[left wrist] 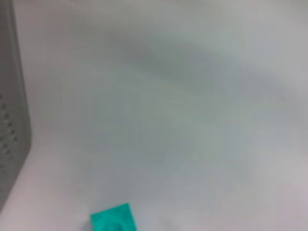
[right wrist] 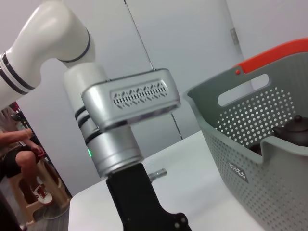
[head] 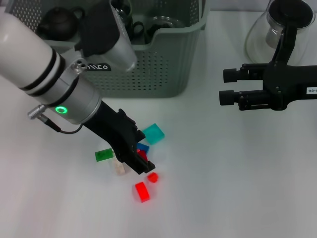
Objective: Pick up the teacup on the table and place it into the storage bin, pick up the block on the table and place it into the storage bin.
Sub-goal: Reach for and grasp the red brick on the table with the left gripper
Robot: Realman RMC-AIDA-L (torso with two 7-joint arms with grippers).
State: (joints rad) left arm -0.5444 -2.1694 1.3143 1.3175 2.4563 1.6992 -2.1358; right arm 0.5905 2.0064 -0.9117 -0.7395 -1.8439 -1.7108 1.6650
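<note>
Down among the scattered blocks on the white surface (head: pixel 237 188), the left gripper (head: pixel 143 166) reaches low, just over a small red block (head: pixel 142 154) beside a blue one (head: pixel 143 147); whether its fingers grip anything I cannot tell, since the arm hides them. That block looks light, rigid and slick, best pinched across flat sides. Behind sits the storage bin (head: pixel 163 69). No teacup shows on the surface. Off to the right, the right gripper (head: pixel 229 87) hovers idle, fingers parted and empty.
</note>
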